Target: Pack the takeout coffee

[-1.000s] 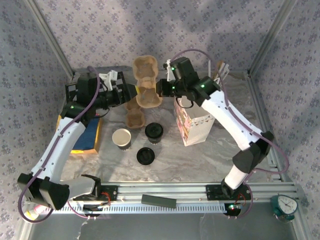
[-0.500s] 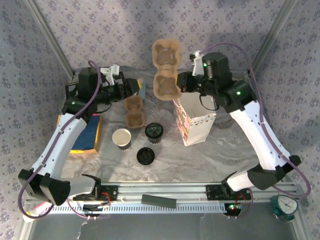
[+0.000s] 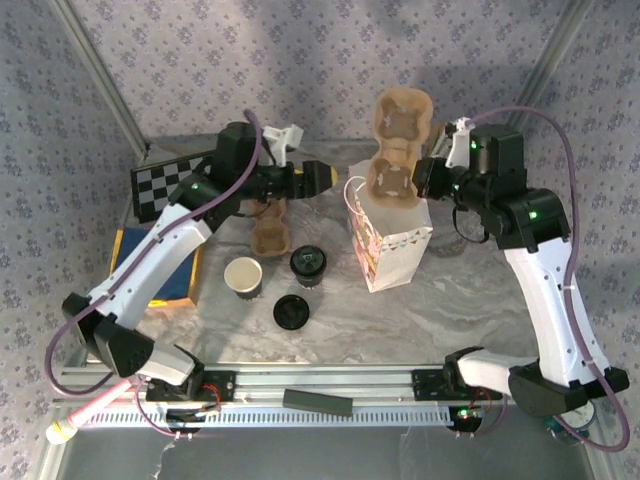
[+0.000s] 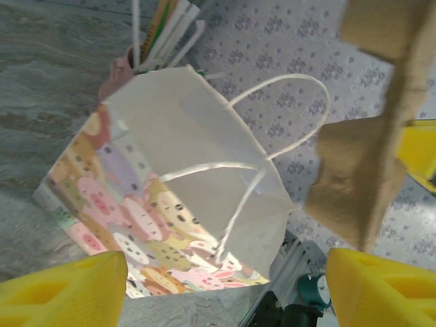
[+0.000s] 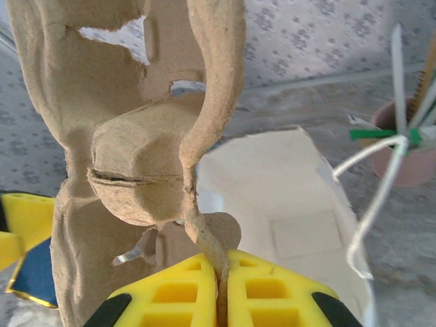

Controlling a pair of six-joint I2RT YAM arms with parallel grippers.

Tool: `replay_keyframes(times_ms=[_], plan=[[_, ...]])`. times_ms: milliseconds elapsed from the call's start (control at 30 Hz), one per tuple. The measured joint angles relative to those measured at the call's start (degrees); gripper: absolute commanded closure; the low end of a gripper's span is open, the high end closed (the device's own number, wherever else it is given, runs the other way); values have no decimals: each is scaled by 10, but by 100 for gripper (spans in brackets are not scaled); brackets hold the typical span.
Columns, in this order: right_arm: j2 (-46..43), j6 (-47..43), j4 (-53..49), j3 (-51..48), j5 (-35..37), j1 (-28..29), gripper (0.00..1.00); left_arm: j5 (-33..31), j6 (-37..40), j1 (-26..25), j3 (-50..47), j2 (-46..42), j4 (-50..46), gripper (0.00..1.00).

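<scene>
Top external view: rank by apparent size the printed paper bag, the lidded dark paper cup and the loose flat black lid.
1. Printed paper bag.
2. Lidded dark paper cup and loose flat black lid: alike, not ranked.

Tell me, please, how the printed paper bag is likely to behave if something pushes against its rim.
The paper bag stands upright and open, with nothing visible inside from the left wrist view, so it is probably light and apt to slide or tip. Its thin walls would likely buckle rather than resist.
</scene>
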Motion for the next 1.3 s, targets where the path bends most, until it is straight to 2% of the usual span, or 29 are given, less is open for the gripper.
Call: replay_keyframes(times_ms=[333, 533, 667, 967, 1300], plan=[[-4, -56, -29, -46, 13, -28, 90, -25, 44, -55, 126, 128, -51, 41], [-1, -76, -38, -55, 14, -37, 90, -37, 63, -63, 144, 158, -83, 65], [4, -83, -40, -57, 13, -37, 90, -48, 76, -65, 145, 158, -98, 75], [30, -99, -44, -57, -6, -38, 90, -54, 76, -43, 103, 135, -102, 84], [64, -102, -59, -57, -29, -33, 90, -53, 66, -43, 70, 125, -77, 93]])
